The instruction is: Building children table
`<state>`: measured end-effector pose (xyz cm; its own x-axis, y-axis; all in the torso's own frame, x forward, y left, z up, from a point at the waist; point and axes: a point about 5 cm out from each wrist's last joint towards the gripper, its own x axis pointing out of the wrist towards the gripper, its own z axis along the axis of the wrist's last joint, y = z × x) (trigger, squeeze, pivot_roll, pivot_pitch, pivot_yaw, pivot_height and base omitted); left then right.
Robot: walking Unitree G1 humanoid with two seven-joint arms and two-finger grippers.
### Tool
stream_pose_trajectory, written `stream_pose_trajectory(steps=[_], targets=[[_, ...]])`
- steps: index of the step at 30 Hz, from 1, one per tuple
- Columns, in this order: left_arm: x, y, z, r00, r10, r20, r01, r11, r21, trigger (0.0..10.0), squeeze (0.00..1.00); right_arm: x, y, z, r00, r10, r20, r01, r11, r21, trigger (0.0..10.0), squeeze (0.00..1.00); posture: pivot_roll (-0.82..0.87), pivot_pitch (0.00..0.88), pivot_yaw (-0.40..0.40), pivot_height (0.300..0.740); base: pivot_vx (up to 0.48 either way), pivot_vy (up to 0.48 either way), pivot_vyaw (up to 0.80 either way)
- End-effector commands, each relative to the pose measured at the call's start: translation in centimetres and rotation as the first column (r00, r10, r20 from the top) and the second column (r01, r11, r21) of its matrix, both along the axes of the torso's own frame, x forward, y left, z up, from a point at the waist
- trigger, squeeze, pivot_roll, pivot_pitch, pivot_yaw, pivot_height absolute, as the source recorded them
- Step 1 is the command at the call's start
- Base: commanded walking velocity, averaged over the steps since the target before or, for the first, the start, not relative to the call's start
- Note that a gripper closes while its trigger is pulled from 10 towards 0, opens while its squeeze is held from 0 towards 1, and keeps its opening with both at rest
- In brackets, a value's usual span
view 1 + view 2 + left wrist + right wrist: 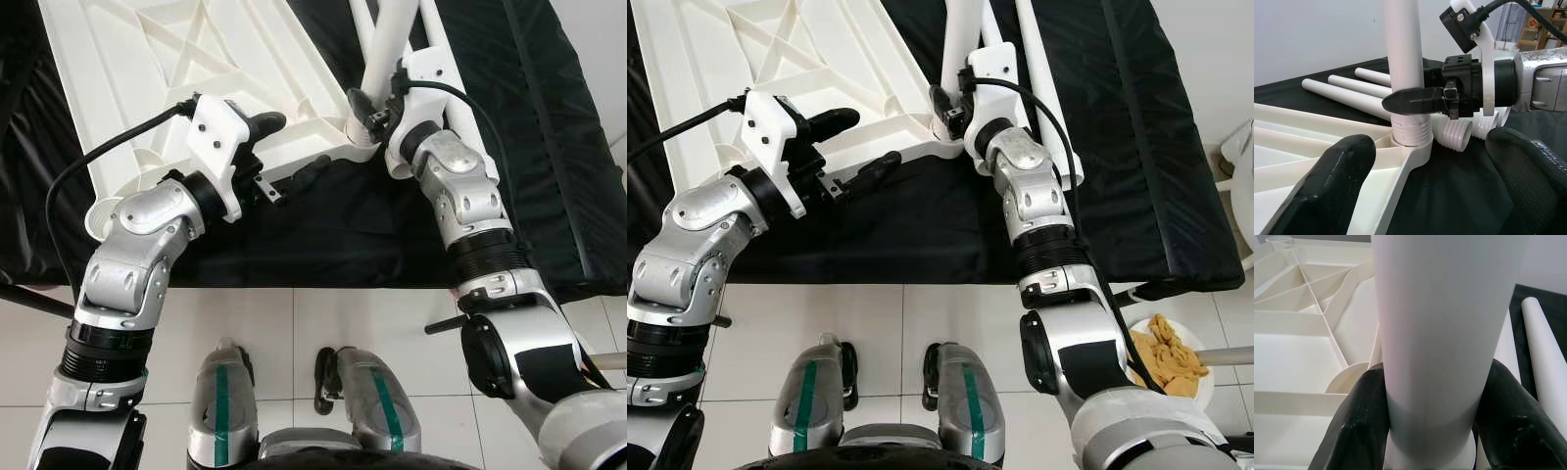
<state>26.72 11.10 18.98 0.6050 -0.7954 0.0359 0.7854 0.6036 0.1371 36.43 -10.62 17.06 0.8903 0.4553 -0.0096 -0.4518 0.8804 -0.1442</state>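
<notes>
A: We are pinching the leg point(1402, 63) in the right gripper point(364, 110); it is standing upright in the tabletop's point(147, 59) corner socket point(1411, 145).

B: The left gripper point(284, 157), fingers spread, is waiting at nine o'clock of it.

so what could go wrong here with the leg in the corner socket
The right gripper is shut on the leg, whose threads still show above the socket. Twisting it while tilted might cross-thread it.

The left gripper is open beside the tabletop, not holding it, so the top may turn or slide on the black cloth.

Spare legs lie close behind and could get knocked.
</notes>
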Motion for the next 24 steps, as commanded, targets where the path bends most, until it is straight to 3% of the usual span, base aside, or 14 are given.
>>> stream_pose_trajectory(steps=[1,12,24], targets=[[0.1,0.2,0.2,0.998,0.058,0.008,-0.058,0.998,-0.005,10.0,0.0,-0.9,0.8,-2.4,0.996,0.059,-0.066,-0.063,0.996,-0.064,10.0,0.0,0.08,0.082,-0.056,0.74,0.0,0.0,0.0],[0.1,0.3,0.2,0.998,0.059,0.007,-0.059,0.998,-0.004,10.0,0.0,-2.0,1.4,-3.1,0.995,0.102,-0.022,-0.104,0.989,-0.108,10.0,0.0,0.08,0.081,-0.056,0.74,0.0,0.0,0.0],[0.1,0.3,0.2,0.998,0.056,0.011,-0.056,0.998,0.001,10.0,0.0,-2.8,-0.5,-4.8,0.998,-0.037,-0.053,0.037,0.999,-0.003,10.0,0.0,0.08,0.072,-0.048,0.74,0.0,0.0,0.0]])
